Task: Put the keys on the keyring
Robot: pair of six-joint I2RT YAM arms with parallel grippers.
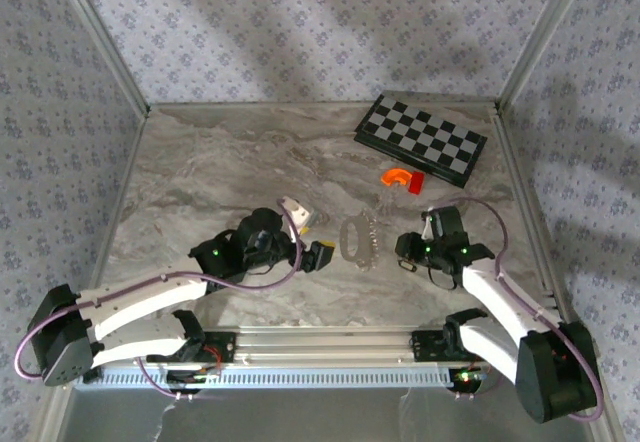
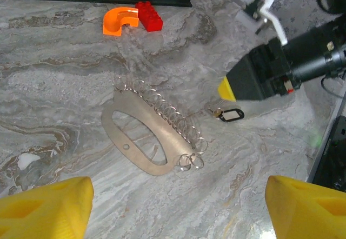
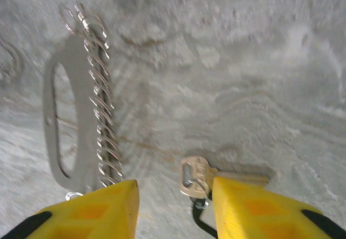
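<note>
Veined marble tabletop (image 1: pixel 220 162), coiled keyring (image 3: pixel 81 104), brass key (image 3: pixel 201 170)

right gripper (image 3: pixel 173 209) with yellow fingers (image 3: pixel 97 212) apart, key (image 3: pixel 195 175) flat on the marble table (image 3: pixel 254 60) between them, metal plate (image 3: pixel 57 114) with row of rings (image 3: pixel 102 125) at left

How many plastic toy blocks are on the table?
2: an orange arch and a red brick right beside it, both just in front of the chessboard. Others may be hidden.
</note>
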